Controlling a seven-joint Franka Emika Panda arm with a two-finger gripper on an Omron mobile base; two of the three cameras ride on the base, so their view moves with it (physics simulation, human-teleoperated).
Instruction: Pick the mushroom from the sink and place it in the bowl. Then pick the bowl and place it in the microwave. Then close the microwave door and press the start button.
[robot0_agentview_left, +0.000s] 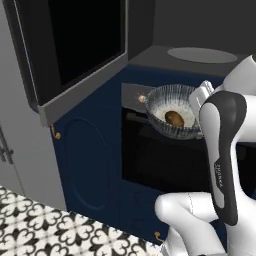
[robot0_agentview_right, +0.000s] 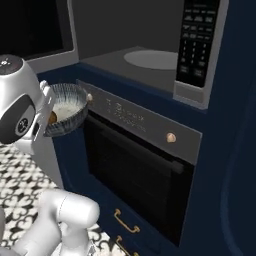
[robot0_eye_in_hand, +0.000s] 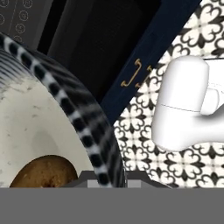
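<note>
In the left base view, your tool is pinching the rim of the wide round bowl with the dark streaky outside and pale inside. The bowl hangs in the air, out to the side of the tool. The small brown round mushroom sits in the middle of it. The grey box microwave with the dark inside is above and beyond the tool, and its big black glass door in a grey frame is swung wide open. I think the bowl could tip, because you hold it by one edge only. Then the mushroom could roll out.

In the right base view, the bowl is lower than the microwave floor and its round grey turntable plate. The black glass oven is just past the bowl. If you push forward before you lift, the bowl could bump the oven front or the microwave ledge.

In the hand view, the bowl rim runs right up to the tool, and the mushroom lies close to it. The patterned black and white floor is far below, so a slip means a long fall.
</note>
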